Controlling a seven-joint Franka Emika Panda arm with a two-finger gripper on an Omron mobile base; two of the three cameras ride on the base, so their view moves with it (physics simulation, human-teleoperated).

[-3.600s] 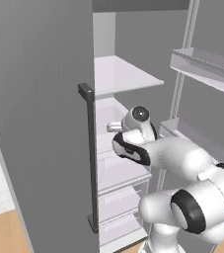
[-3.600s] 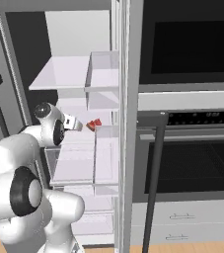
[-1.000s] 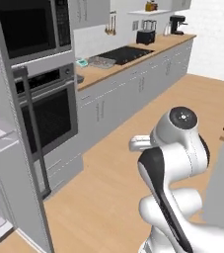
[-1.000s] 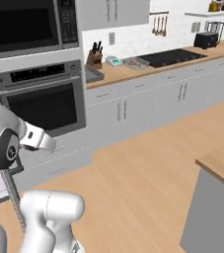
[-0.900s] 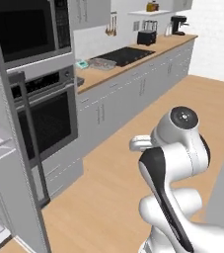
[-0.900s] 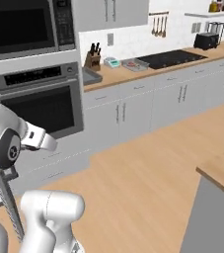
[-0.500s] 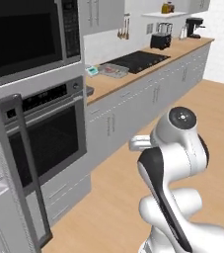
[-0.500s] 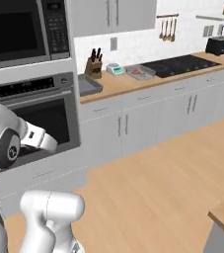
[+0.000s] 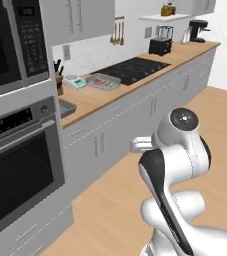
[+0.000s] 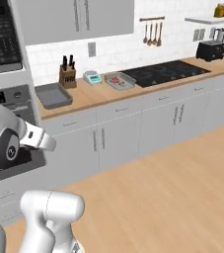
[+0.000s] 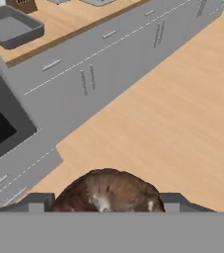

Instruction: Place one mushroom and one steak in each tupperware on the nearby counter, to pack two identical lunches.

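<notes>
One steak, a rounded brown lump with a mottled pale patch, is sitting between the two dark fingertips of the hand, which is gripping it with the jaws standing fairly wide around its girth. Two grey tupperware trays are lying on the tabletop: a darker one with raised rim and rounded corners near the oven end, and a lighter one beside the black cooktop, with something reddish in it, too small to make out. The tabletop is showing a smooth tan wood surface over pale grey drawer fronts, with white tile behind. One knife block and one small scale are standing between the two trays.
</notes>
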